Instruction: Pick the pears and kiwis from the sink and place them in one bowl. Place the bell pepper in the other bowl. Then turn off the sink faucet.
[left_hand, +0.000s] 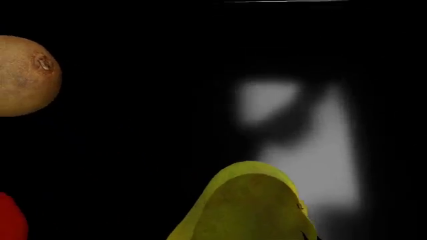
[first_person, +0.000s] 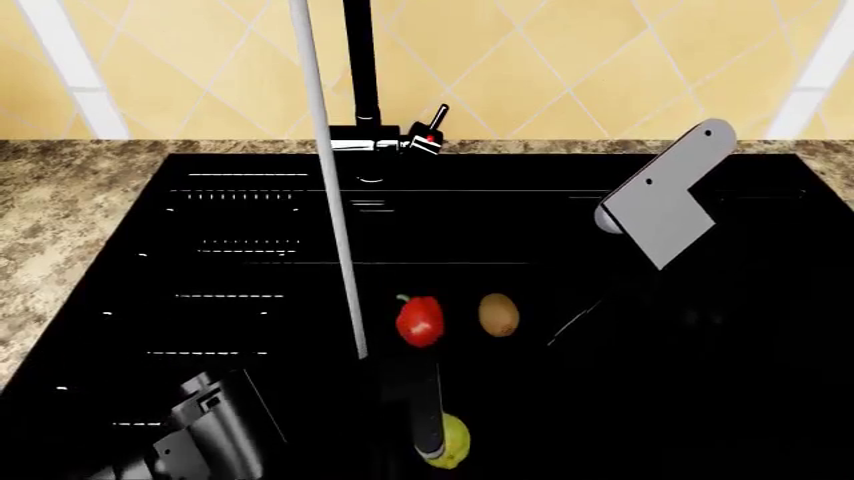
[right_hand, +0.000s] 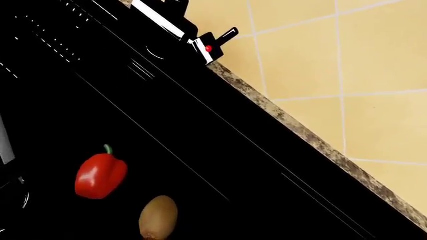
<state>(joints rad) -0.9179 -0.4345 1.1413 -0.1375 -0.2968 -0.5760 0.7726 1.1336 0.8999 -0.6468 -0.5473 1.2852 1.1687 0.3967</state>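
In the glossy black rectangular sink (first_person: 267, 230), the dark left gripper (first_person: 430, 440) reaches the smooth yellow-green pear (first_person: 454, 440); whether its jaws are spread or pinching, I cannot tell. Past the pear lie the red bell pepper (first_person: 419, 320) and the brown kiwi (first_person: 498, 314). Fruit-picking looks underway; next, secure the pear and lift.

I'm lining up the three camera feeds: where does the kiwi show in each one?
Head view: kiwi in mid-basin, right of the bell pepper.
Left wrist view: kiwi at the left edge.
Right wrist view: kiwi at the bottom edge.
Shared landmark: the red pepper beside it.
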